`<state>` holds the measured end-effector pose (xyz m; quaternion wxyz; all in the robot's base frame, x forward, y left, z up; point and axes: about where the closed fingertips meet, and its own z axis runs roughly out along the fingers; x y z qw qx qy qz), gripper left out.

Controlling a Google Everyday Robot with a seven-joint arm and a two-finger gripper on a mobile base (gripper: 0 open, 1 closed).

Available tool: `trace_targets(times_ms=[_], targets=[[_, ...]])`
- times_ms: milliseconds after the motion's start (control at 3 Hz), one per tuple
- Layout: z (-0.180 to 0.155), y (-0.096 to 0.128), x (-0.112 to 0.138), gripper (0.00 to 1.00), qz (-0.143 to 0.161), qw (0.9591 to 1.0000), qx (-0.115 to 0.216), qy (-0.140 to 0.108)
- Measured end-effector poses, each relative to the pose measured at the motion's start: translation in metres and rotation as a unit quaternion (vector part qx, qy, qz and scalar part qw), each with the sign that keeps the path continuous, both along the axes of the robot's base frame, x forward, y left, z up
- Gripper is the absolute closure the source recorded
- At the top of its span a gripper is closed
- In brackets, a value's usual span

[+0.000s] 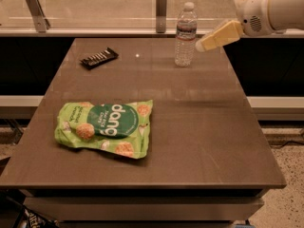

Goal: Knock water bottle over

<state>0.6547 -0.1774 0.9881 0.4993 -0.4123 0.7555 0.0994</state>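
Water bottle (185,34) is seen upright near the far right corner of the surface (199,127), white cap on top, dark label band around the upper part. End effector (202,45) is held at the right of the bottle, above the surface's right edge, its pale yellow tip pointed down-left at the bottle's side, just below the label band. The tip is seen just beside the bottle; contact cannot be told. Whether the end effector is apart or together cannot be told; nothing is seen clamped in it. White arm (275,6) is seen entering from the upper right. Green snack bag (107,127) is laid flat on the near left part of the surface, well apart from the bottle. Dark wrapped bar (99,58) is laid at the far left. A metal post (161,4) is seen behind the surface.
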Motion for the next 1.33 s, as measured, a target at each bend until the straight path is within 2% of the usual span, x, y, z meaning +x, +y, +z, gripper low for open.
trace_targets(times_ms=[667,1333], targets=[[-0.022,0.022,0.033,0.0,0.022,0.9984,0.051,0.003],[-0.042,0.037,0.056,0.0,0.027,0.995,0.096,-0.011]])
